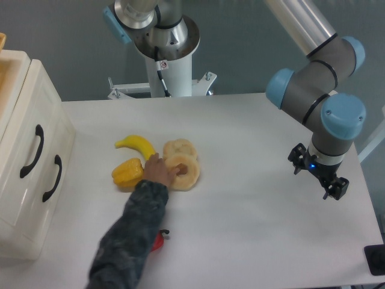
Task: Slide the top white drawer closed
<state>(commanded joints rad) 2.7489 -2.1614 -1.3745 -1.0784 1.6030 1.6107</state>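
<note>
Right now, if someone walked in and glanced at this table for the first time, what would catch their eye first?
Probably the person's hand in a dark sleeve, reaching in from the bottom edge to a ring-shaped pastry at mid-table, beside a banana and a yellow pepper. Next, the grey and blue robot arm on the right, its black pincer hanging over bare table. At far left, the top white drawer juts out of its cream cabinet.

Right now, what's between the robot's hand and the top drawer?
In the camera view: a ring-shaped bread, round bun, banana, yellow pepper and a person's hand.
</note>
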